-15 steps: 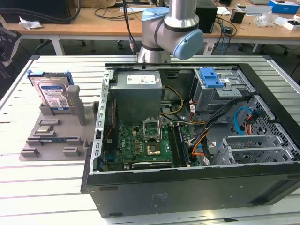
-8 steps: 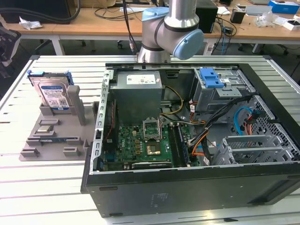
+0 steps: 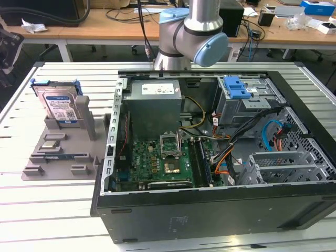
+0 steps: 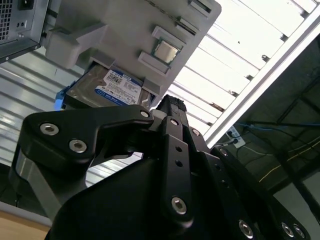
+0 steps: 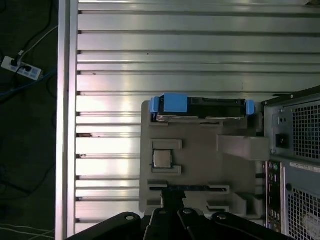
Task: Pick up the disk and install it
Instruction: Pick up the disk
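Exterior view: disk [image 3: 60, 107] upright in grey holder [image 3: 58, 155], beside open PC case [image 3: 210, 220]

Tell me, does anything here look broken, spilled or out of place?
Nothing stands out. The disk stands on edge in its grey holder, beside the computer case, which lies open on its side with cables loose inside, apparently on purpose.

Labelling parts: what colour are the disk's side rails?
Blue; the disk shows them best in the first wrist view.
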Controlling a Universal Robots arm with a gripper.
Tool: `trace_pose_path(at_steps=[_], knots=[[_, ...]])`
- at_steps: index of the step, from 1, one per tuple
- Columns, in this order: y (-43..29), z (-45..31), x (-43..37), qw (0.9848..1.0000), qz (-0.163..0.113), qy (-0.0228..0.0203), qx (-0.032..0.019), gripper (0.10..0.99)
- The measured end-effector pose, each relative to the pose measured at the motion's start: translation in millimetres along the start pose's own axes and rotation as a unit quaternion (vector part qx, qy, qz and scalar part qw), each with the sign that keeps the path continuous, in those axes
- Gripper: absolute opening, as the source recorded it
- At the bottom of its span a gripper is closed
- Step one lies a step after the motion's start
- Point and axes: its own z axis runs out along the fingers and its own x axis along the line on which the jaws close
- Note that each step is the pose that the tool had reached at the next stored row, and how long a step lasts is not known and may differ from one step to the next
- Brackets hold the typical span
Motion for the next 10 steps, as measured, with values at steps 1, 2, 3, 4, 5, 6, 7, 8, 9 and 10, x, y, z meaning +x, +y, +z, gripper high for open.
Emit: trace_pose_path(at_steps=[1,2,3,4,5,6,7,8,9,10], knots=[[0.0,0.0,0.0,1.0000,-0.006,0.0003,-0.0001,0.106],[0.0,0.0,0.0,0.9999,-0.011,0.0005,-0.0003,0.106],[0.0,0.0,0.0,0.9999,-0.016,0.0007,-0.0004,0.106],[0.0,0.0,0.0,0.9997,-0.023,0.0010,-0.0005,0.106],[0.0,0.0,0.0,0.9994,-0.034,0.0016,-0.0008,0.106],[0.0,0.0,0.0,0.9992,-0.040,0.0018,-0.0010,0.106],[0.0,0.0,0.0,0.9991,-0.043,0.0020,-0.0010,0.106],[0.0,0.0,0.0,0.9989,-0.046,0.0021,-0.0011,0.106],[0.0,0.0,0.0,0.9987,-0.051,0.0023,-0.0012,0.106],[0.0,0.0,0.0,0.9983,-0.059,0.0026,-0.0014,0.106]])
